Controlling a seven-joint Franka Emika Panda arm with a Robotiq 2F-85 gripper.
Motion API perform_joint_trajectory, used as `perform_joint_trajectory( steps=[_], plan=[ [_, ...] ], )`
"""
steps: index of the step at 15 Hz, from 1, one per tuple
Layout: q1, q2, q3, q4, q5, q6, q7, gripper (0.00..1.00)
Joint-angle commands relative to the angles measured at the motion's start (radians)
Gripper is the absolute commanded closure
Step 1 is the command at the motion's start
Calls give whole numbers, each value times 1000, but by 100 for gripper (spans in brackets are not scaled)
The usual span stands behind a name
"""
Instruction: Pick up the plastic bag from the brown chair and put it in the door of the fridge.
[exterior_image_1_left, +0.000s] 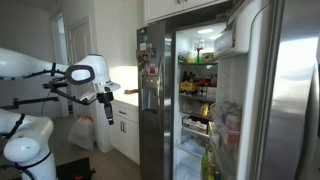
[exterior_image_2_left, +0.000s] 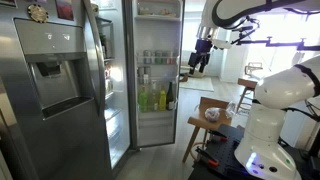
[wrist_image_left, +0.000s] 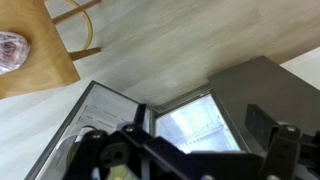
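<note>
The plastic bag (exterior_image_2_left: 212, 114), small and clear with reddish contents, lies on the brown chair (exterior_image_2_left: 205, 125) in front of the fridge (exterior_image_2_left: 155, 80). In the wrist view the bag (wrist_image_left: 12, 50) shows at the top left on the chair seat (wrist_image_left: 45, 65). My gripper (exterior_image_2_left: 202, 58) hangs high above the chair, open and empty. It also shows in an exterior view (exterior_image_1_left: 105, 103) and in the wrist view (wrist_image_left: 200, 140), over the lit fridge interior. The door of the fridge (exterior_image_1_left: 240, 100) stands open, with bottles in its clear bins.
A narrower steel door with a dispenser panel (exterior_image_2_left: 55, 75) is beside the open compartment. A larger white bag (exterior_image_1_left: 82, 130) sits on the floor by white cabinets (exterior_image_1_left: 125, 125). The robot's white base (exterior_image_2_left: 265, 130) stands next to the chair. The floor is pale wood (wrist_image_left: 180, 40).
</note>
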Motion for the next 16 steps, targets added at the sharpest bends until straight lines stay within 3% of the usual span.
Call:
perform_joint_trajectory(
  steps=[1,5,16],
  plan=[
    [-3,1,2,3,2,-3,-2,0],
    [-3,1,2,3,2,-3,-2,0],
    [-178,191,30,58,-4,199,295,0]
  ],
)
